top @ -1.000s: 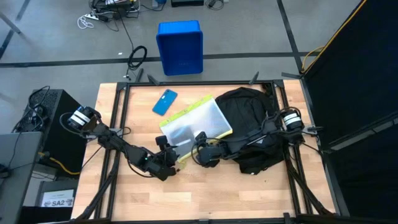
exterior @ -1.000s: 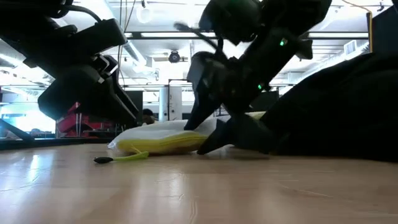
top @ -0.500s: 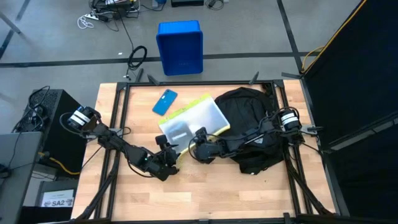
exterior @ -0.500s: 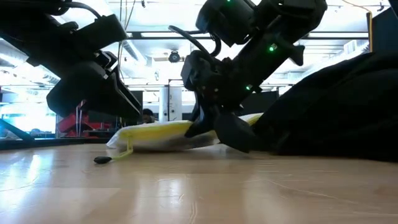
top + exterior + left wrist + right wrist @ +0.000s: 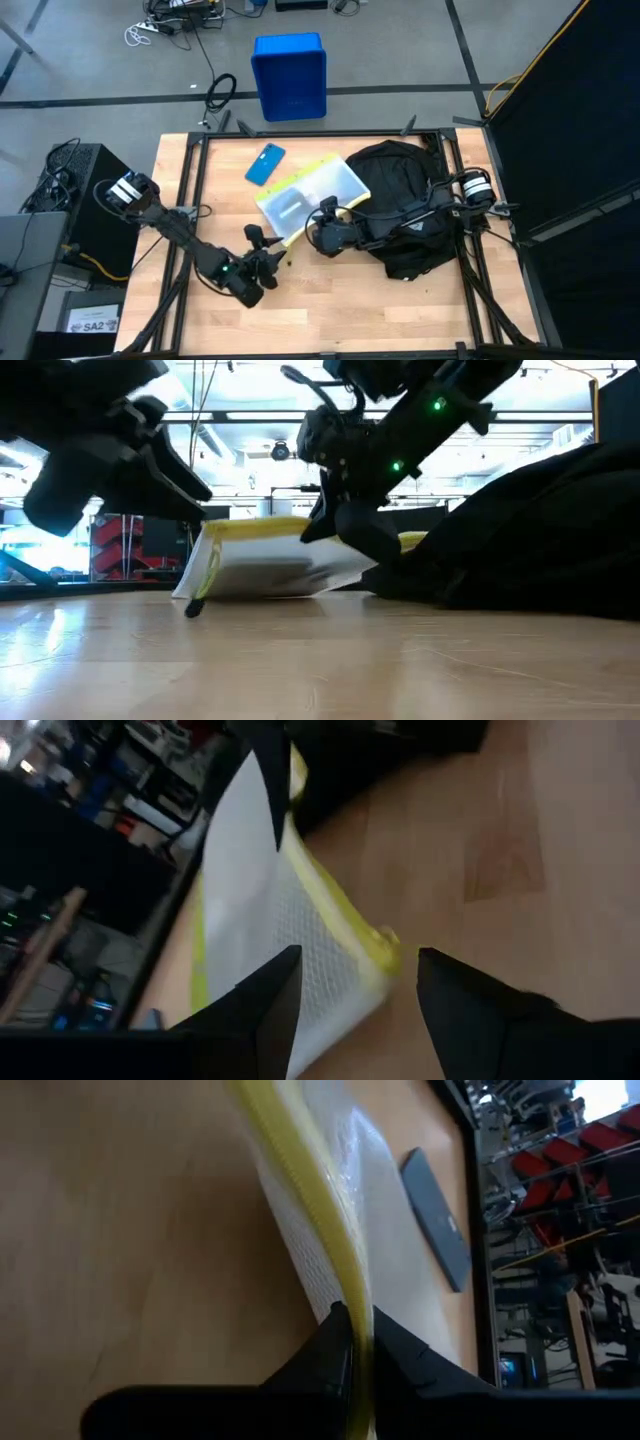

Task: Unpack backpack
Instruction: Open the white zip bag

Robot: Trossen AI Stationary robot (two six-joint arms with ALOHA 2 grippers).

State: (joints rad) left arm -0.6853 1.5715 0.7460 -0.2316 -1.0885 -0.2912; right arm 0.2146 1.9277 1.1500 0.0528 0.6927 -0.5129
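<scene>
At table centre we list 1 yellow-edged mesh pouch (image 5: 305,195), its near edge pinched by the closed right gripper (image 5: 322,231) and lifted. The left gripper (image 5: 262,262), fingers parted and empty, sits just beside it. The backpack (image 5: 405,205) lies at the table's right side.

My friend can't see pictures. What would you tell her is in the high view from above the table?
The right gripper pinches the yellow edge of a clear mesh pouch, just outside the black backpack on a wooden table. The left gripper sits nearby with fingers apart, holding nothing. A blue phone lies on the table.
</scene>
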